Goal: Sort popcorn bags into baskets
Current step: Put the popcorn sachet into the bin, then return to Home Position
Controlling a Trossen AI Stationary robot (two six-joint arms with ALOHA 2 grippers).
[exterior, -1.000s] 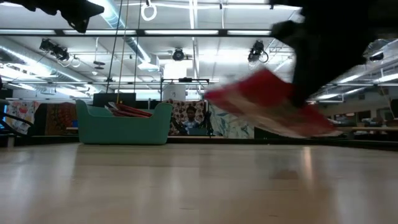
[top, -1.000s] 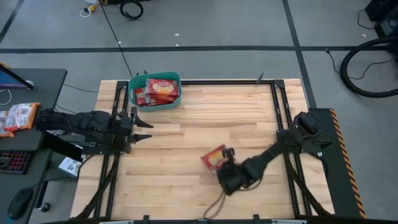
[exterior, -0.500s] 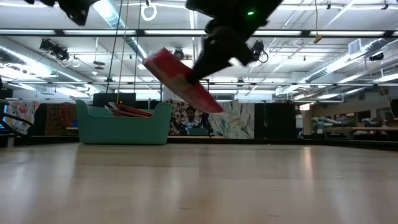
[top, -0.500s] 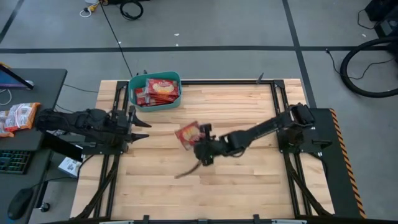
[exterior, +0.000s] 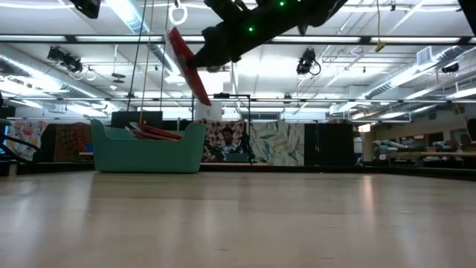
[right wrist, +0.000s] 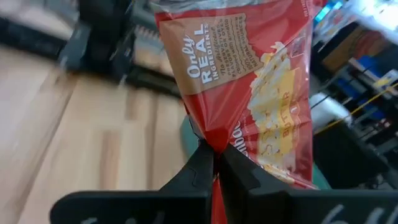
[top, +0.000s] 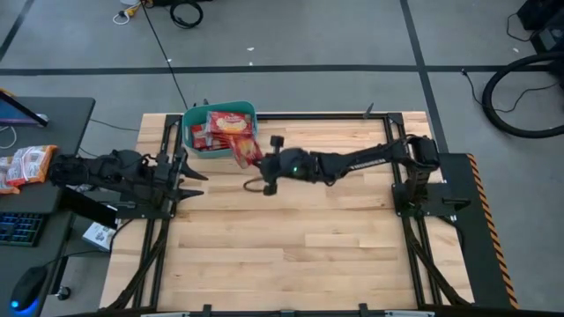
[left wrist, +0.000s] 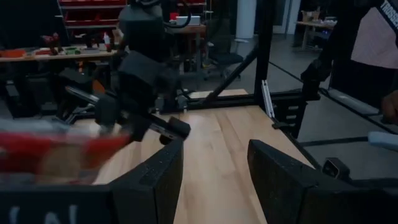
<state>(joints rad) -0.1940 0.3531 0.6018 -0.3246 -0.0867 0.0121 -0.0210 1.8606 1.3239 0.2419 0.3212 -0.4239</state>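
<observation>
I have the right gripper (top: 256, 161) extended across the table, its fingers pinched tight on one popcorn bag (top: 244, 149); the right wrist view confirms the grip, with both fingers meeting on the bag's lower edge and the bag standing up ahead of them. In the high view the bag sits at the near corner of the teal basket (top: 191, 139), partly over its rim; in the low view it hangs steeply tilted, well above the table and above the basket's right wall, so I judge it not yet released.

The left gripper (top: 192, 177) waits at the left edge of the table, just beside the basket; its fingers stand apart and hold nothing, as the left wrist view shows.

Task status: the basket already contains several bags (top: 226, 127), stacked flat and leaning against one another; an exact count is not readable. The wooden table (top: 308, 238) shows no other bag lying on it. More packets (top: 25, 165) rest on the side desk off the table's left; whether they belong to this run I cannot tell. Remaining, in my judgement: carry the held bag fully over the basket and open the fingers.
</observation>
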